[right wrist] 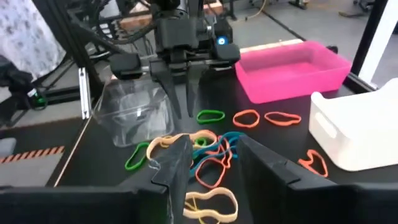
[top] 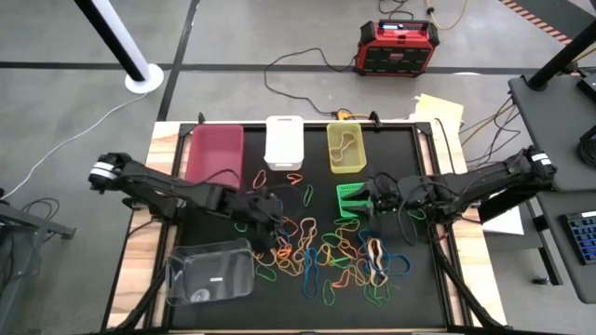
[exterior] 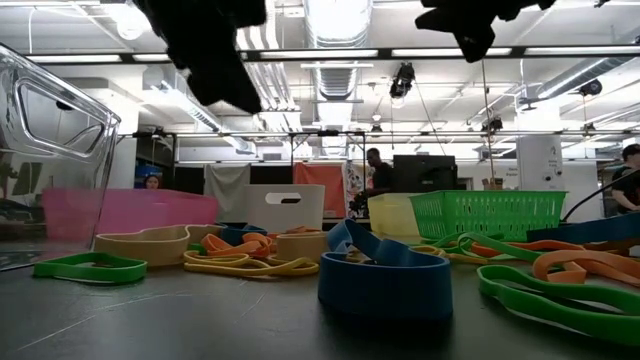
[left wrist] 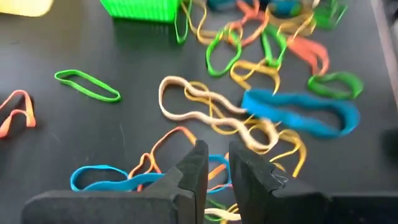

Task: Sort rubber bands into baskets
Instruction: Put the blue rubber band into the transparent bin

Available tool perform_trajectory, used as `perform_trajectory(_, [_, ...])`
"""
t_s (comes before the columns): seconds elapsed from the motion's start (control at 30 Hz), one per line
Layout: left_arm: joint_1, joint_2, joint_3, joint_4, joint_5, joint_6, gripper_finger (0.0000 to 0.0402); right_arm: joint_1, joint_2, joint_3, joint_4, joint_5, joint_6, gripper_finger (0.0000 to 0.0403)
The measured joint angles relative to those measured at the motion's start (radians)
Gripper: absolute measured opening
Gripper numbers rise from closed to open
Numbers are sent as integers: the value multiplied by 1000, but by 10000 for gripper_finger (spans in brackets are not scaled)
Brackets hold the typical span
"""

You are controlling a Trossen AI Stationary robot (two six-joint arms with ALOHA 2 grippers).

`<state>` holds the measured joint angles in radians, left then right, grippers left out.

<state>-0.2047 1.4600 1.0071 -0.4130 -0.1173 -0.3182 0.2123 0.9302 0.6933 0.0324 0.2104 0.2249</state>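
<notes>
Many coloured rubber bands (top: 326,256) lie loose on the black table top, heaped at its middle. Along the far edge stand the magenta-pink basket (top: 216,152), the white basket (top: 284,141) and the yellow-green basket (top: 346,147). The green mesh basket (top: 352,200) stands mid-table and the clear basket (top: 212,272) near left. My left gripper (left wrist: 217,165) slants down above the heap's left side, a narrow gap between its fingers and nothing in it. My right gripper (right wrist: 214,155) hangs open and empty beside the green mesh basket, clear of the table.
A red-black box (top: 396,46) and cables lie on the floor beyond the far edge. Papers (top: 438,112) sit at the table's far right corner. Single bands (right wrist: 249,118) lie apart in front of the pink basket. People show in the room behind (exterior: 375,170).
</notes>
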Motion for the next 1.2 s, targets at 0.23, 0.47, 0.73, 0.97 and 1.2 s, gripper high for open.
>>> perform_trajectory(0.23, [2,179,147,-183,-1,116,50,6,-1,0,-119,0,30,145])
perform_trajectory(0.47, [5,305,237,-279,-3,240,50,6,-6,0,-142,-8,1,174])
perform_trajectory(0.73, [25,386,262,-324,-7,334,50,10,-14,0,-141,-8,-17,209])
perform_trajectory(0.97, [36,435,256,-329,-7,366,51,10,-13,0,-139,-8,-17,229])
perform_trajectory(1.2, [35,444,256,-329,-6,375,89,10,-13,0,-131,-8,-17,246])
